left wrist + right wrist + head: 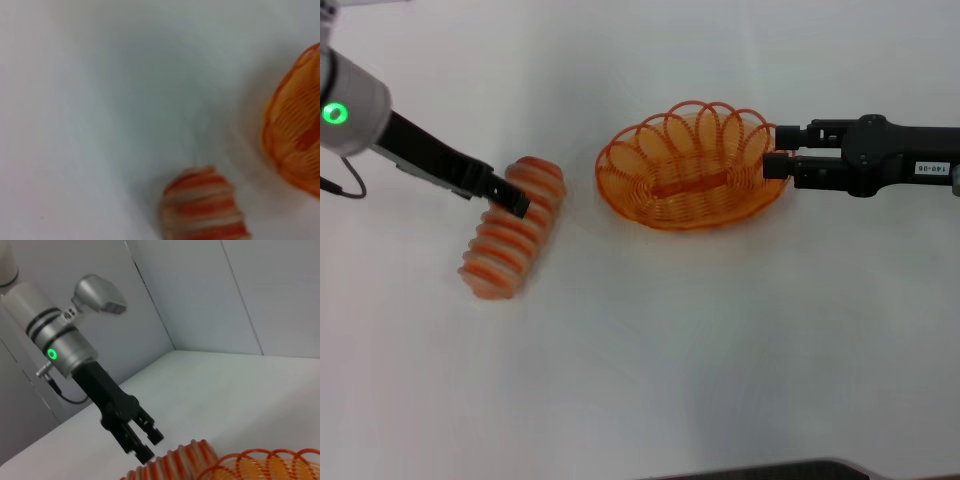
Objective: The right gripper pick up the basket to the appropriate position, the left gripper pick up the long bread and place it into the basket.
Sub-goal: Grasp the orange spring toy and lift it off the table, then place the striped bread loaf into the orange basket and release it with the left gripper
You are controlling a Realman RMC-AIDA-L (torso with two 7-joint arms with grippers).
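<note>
Black and spread-fingered, the left gripper (510, 196) hangs over the far end of the long bread (512, 228), its fingertips (149, 444) apart just above the striped crust and holding nothing. That loaf lies slantwise on the white table (650, 350), to the left of the orange wire basket (690, 166) and clear of it. At the basket's right rim the right gripper (778, 152) sits with its two fingers part open above the scalloped wire.

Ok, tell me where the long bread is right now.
In the head view, the long bread lies on the table's left side, left of the basket, with the left gripper over its far end.
</note>
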